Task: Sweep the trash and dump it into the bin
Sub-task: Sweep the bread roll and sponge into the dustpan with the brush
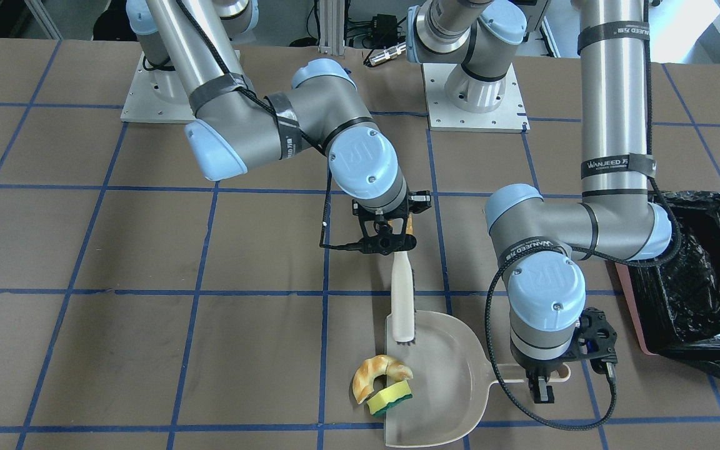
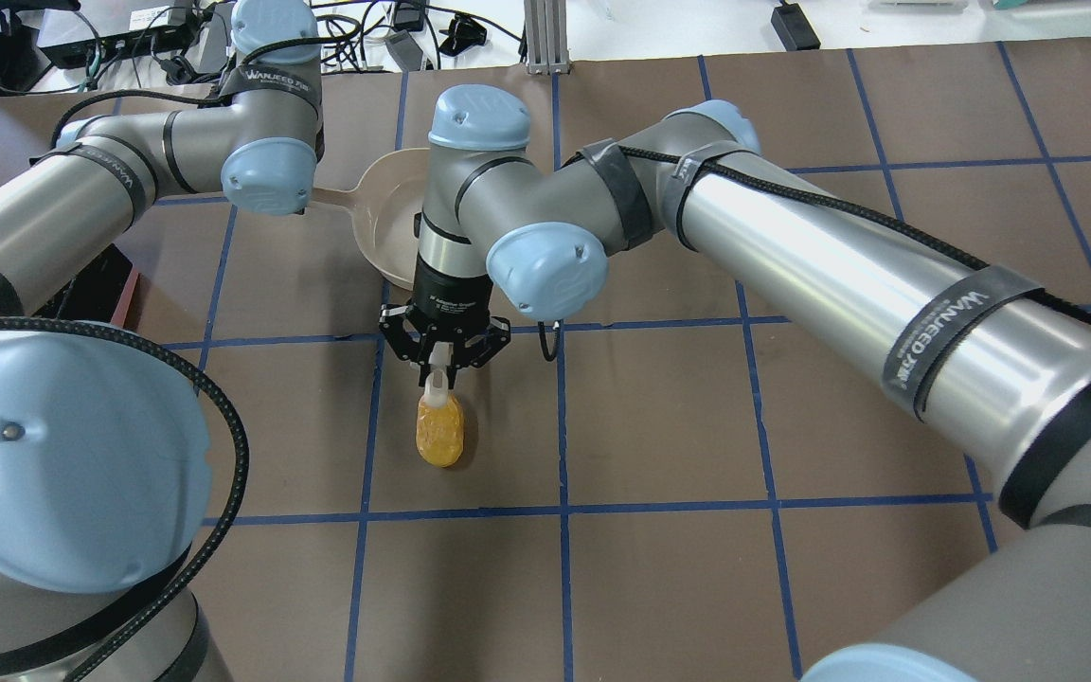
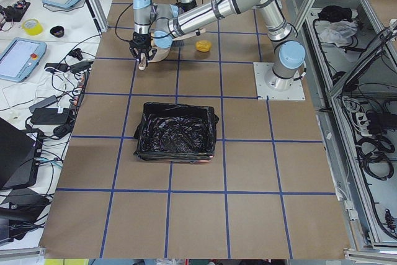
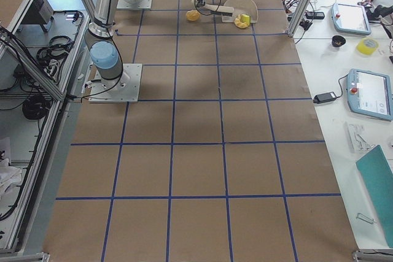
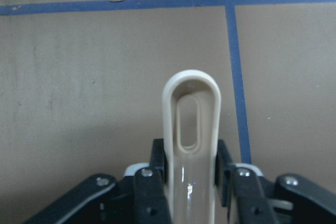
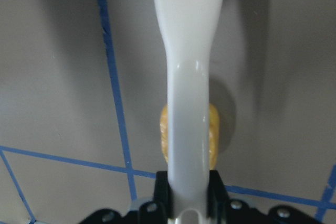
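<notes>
1. The bin (image 1: pixel 679 294) is sitting off my left pincer's outer side, apart from it.
2. My left pincer (image 5: pixel 190 153) is clamping the handle of the dustpan (image 1: pixel 454 375).
3. The croissant (image 1: pixel 375 374) and sponge (image 1: pixel 391 395) are touching at the pan's open lip, off that pincer's right side.
4. My right pincer (image 2: pixel 438 367) is gripping the hand brush (image 1: pixel 402 300); the bread lump (image 2: pixel 439 434) is lying just beneath it.

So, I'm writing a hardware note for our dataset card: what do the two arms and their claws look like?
The left arm and right arm are silver-grey tubes with pale blue round joint caps, some bearing a UR logo. Black straps printed WANJEED in white hold a black braided cable along each. The left claw and right claw are black two-finger units with open linkages.
</notes>
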